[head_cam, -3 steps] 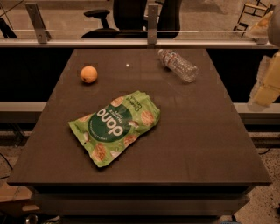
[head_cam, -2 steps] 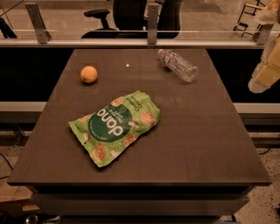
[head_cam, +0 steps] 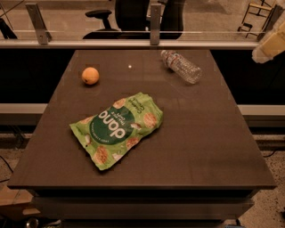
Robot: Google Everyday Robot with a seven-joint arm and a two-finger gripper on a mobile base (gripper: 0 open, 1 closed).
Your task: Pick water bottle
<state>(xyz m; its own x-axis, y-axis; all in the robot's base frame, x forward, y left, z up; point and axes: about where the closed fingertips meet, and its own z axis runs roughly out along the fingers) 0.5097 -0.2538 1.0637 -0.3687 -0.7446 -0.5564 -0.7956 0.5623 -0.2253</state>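
Your gripper (head_cam: 270, 44) hangs past the worktop (head_cam: 200, 147) at its far right corner, grip unreadable; the water bottle (head_cam: 181, 67) lies just inside

Light is dim and warm, from above. The desk (head_cam: 200, 133) shows a faint sheen and one small bright spot near its far edge. My end effector (head_cam: 270, 43), at the upper right edge, appears pale and washed out.

Single camera, high above bench (head_cam: 187, 151) near edge, tilted down, facing far railing (head_cam: 89, 43) and office chair (head_cam: 129, 13). Mid-range: whole benchtop in frame. Pincer (head_cam: 270, 44) at upper right frame edge, beyond bench.
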